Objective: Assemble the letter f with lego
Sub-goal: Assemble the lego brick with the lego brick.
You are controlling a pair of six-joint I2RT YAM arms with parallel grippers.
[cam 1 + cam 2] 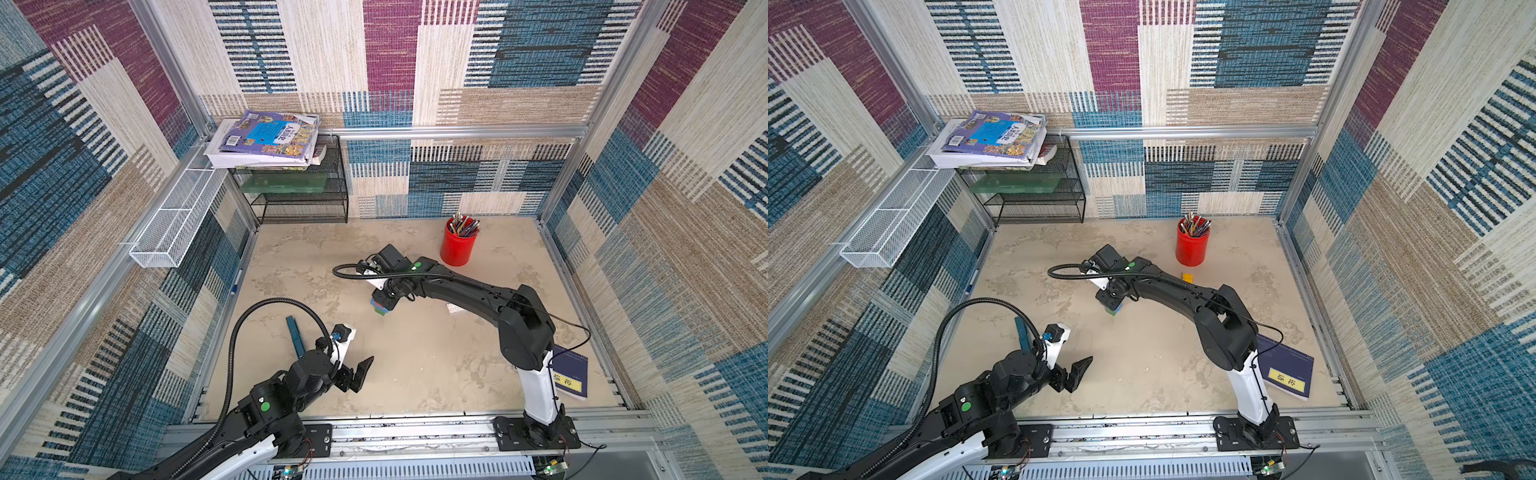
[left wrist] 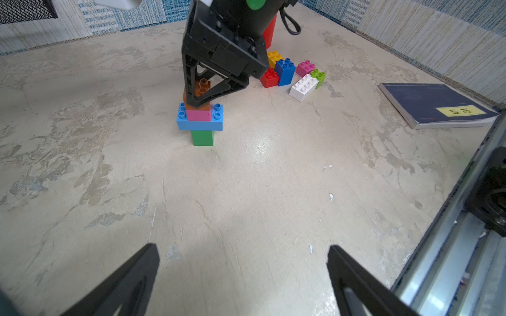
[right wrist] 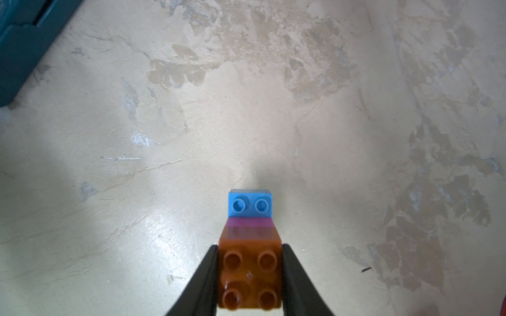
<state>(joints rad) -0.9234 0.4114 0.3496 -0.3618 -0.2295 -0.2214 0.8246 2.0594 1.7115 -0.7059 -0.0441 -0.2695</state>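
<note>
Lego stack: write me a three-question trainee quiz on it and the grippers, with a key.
1. True or false: the left gripper holds a brick.
2. Which brick does the right gripper clamp? A green, B orange, C white.
3. Fill in: the bottom brick of the stack is ____.
Key: 1 false, it is open and empty. 2 B, the orange brick on top. 3 green, the green brick.
</note>
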